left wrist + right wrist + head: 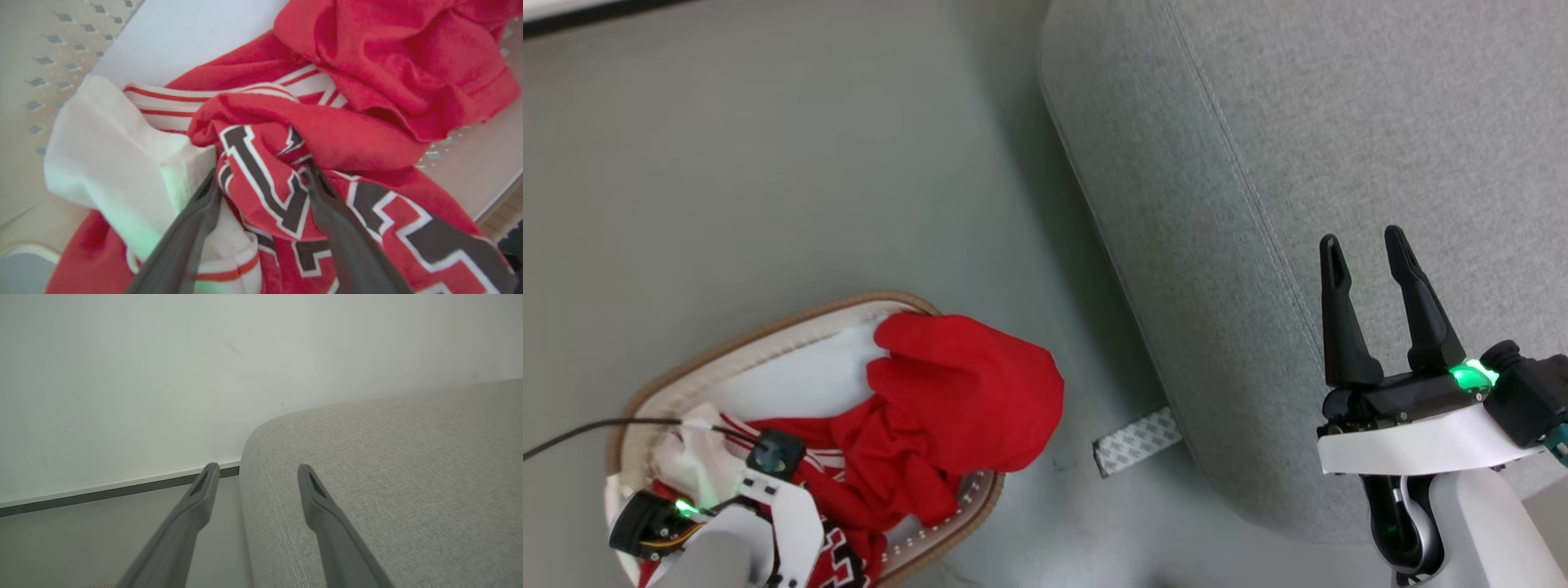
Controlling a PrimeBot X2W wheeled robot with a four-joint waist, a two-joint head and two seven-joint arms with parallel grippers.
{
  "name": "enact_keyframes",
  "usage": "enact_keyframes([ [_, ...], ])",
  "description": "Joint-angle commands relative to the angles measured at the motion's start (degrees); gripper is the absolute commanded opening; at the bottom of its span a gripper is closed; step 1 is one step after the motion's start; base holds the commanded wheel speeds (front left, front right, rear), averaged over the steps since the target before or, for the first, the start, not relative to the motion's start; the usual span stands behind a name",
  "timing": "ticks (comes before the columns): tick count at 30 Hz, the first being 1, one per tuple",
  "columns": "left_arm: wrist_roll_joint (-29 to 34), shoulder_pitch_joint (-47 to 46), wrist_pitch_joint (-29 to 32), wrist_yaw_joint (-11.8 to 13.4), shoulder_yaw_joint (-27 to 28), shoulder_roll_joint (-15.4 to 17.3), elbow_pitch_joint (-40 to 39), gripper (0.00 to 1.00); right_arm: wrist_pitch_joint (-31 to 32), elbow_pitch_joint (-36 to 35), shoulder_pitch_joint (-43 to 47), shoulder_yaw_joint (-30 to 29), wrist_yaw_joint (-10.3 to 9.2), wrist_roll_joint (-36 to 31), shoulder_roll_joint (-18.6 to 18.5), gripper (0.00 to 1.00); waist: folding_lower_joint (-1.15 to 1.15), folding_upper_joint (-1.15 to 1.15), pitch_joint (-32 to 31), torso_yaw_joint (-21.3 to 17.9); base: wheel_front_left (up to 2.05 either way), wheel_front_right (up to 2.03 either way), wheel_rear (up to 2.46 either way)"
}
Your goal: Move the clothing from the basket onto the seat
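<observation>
Bright, soft, even light with no glare; the seat throws a faint, wide shadow to its left over the floor. In the left wrist view a green glow tints the white part of the jersey. Both wrist views blur the near fingers, and the far wall looks hazy and washed out

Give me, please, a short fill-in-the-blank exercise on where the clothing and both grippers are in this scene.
1. The numbered jersey lies inside the cream ____.
2. The left gripper is ____, with a jersey fold between its jaws.
3. The right gripper, holding nothing, hovers at the edge of the light-grey ____.
Missing words: basket; open; seat.
</observation>
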Motion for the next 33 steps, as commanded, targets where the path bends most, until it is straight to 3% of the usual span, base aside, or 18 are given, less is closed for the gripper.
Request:
enact_keyframes([
  [1,1.2,-0.8,1.1,-0.2,-1.0,0.8,0.4,1.00,0.0,-0.3,-0.8,0.2,-0.12,0.6,0.1,1.00,-0.01,0.00,2.1,-1.2,0.00,0.00,0.00],
  [8,3.2,-2.0,4.2,0.1,-4.2,0.4,0.7,1.00,0.0,-0.3,-1.5,0.1,-0.12,1.8,0.1,1.00,-0.01,0.00,4.6,-1.7,0.00,0.00,0.00],
  [9,3.0,-1.8,4.2,0.1,-4.3,0.4,0.7,0.65,0.0,-0.2,-1.5,0.1,-0.12,1.7,0.1,1.00,-0.01,0.00,4.6,-1.6,0.00,0.00,0.00],
  [11,2.3,-1.5,3.4,0.4,-4.1,0.4,0.5,0.13,0.0,0.1,-1.4,0.0,-0.12,1.6,0.0,1.00,-0.01,0.00,4.2,-1.3,0.00,0.00,0.00],
  [12,1.8,-1.1,2.8,0.4,-3.9,0.4,0.4,0.00,0.0,0.2,-1.3,0.1,-0.12,1.4,0.1,1.00,-0.01,0.00,3.9,-1.2,0.00,0.00,0.00],
  [21,-2.0,4.4,-2.6,-0.7,-2.8,0.2,-0.2,0.00,0.0,1.2,0.2,-1.1,-0.12,-1.5,0.0,1.00,-0.01,0.00,-3.4,1.7,0.00,0.00,0.00],
  [33,-8.8,10.2,-15.0,-1.4,-4.3,-2.1,-2.8,0.00,0.0,2.4,3.2,-2.7,-0.12,-5.9,0.0,1.00,-0.01,0.00,-16.0,8.6,0.00,0.00,0.00],
])
